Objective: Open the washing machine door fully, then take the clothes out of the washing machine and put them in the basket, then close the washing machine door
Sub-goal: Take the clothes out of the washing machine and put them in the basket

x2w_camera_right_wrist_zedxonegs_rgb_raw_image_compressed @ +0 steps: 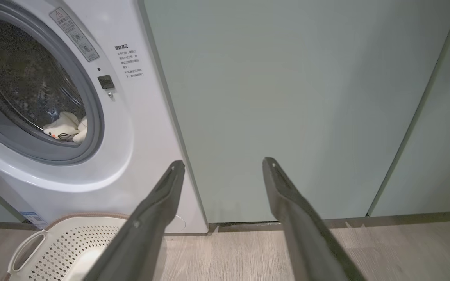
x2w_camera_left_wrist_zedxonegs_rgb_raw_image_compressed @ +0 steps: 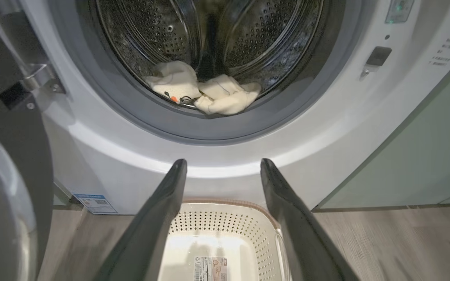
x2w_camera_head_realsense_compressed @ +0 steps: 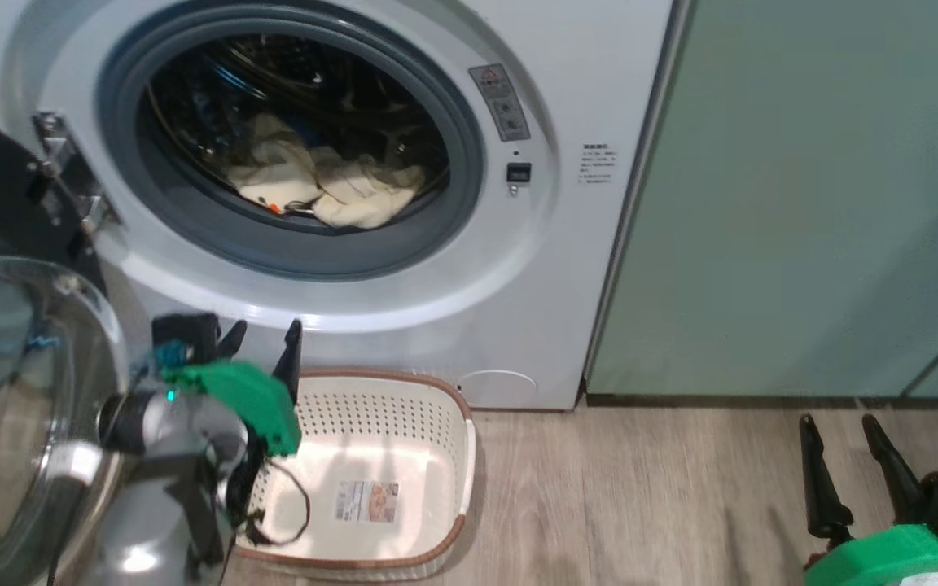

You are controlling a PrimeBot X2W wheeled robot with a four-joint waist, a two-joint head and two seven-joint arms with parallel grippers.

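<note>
- Far left: the door (x2w_camera_head_realsense_compressed: 13, 342) is seen swung wide open on its hinge (x2w_camera_head_realsense_compressed: 62, 175), glass bowl bulging toward the head camera.
- Just beside it, the left gripper (x2w_camera_head_realsense_compressed: 265, 325) is held over the basket's left end. Its fingers are spread wide and nothing is gripped. In the left wrist view they are aimed at the washer's front, below the drum mouth.
- The basket (x2w_camera_head_realsense_compressed: 436, 423) is set on the floor (x2w_camera_head_realsense_compressed: 640, 488), just in front of the washer (x2w_camera_head_realsense_compressed: 469, 325). A paper label (x2w_camera_head_realsense_compressed: 365, 500) is seen on its bottom.
- Above it, the drum is exposed, edged by a grey ring (x2w_camera_head_realsense_compressed: 290, 252).
- The clothes (x2w_camera_head_realsense_compressed: 330, 183) are found inside the drum: two cream bundles, touching, heaped low at the front against the ring.
- Right of the washer, green cabinet panels (x2w_camera_head_realsense_compressed: 803, 203) are seen.
- Lower right: the right gripper (x2w_camera_head_realsense_compressed: 837, 423) is held low over the floor, well apart from the basket. Its fingers are spread wide, nothing is held, and it is faced toward the panels.
</note>
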